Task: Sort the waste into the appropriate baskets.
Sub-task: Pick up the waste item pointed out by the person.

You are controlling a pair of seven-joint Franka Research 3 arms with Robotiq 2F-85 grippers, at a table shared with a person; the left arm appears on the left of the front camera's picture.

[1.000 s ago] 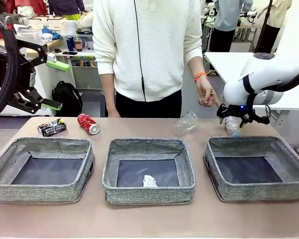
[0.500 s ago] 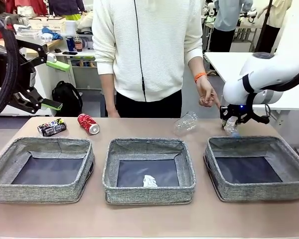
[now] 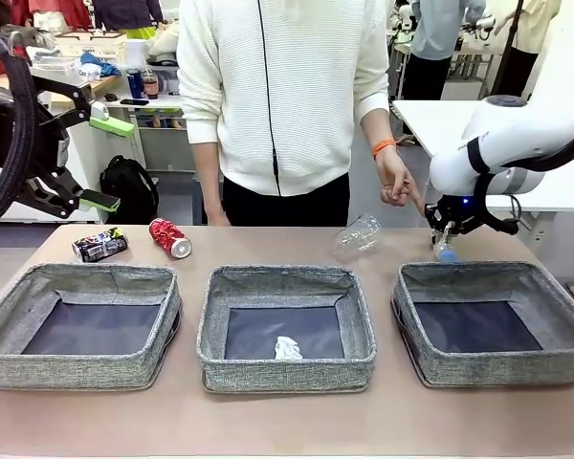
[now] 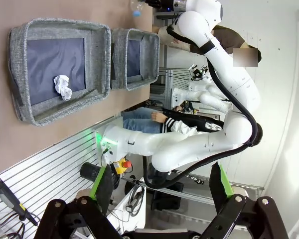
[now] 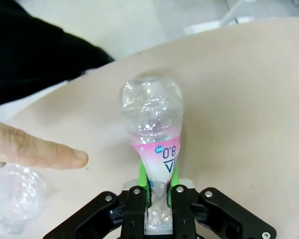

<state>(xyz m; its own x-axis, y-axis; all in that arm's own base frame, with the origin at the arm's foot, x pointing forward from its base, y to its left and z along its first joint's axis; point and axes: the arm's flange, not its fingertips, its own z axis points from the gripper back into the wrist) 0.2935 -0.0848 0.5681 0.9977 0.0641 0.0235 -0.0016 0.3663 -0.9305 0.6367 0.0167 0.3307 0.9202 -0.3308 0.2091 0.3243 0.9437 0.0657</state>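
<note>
In the front view, the right pincer (image 3: 448,232) is seen clamped on the small clear bottle (image 3: 446,251), which is laid on its side, its long axis running along the bench (image 3: 287,421), just behind the far wall of the right basket (image 3: 493,273); a person's hand (image 3: 397,186) is pointed at it from just beside; the left pincer (image 3: 105,163) is held wide, high at the left, with nothing between its pads; the clear crushed bottle (image 3: 357,236) is laid aslant behind the middle basket (image 3: 282,279), in which the paper ball (image 3: 287,348) is found; the red can (image 3: 169,238) and the dark can (image 3: 99,245) are laid on their sides behind the left basket (image 3: 77,277), the red one with its pale end turned toward the baskets. In the left wrist view, the left pincer (image 4: 159,199) is shown spread wide, well away from the middle basket (image 4: 20,99) and the paper ball (image 4: 63,85). In the right wrist view, the small clear bottle (image 5: 152,124) is gripped at its narrow crushed part by the right pincer (image 5: 157,175); its long axis is carried straight on from the fingers, the rounded end pointed away; a finger of the person's hand (image 5: 40,152) is pointed at its side.
</note>
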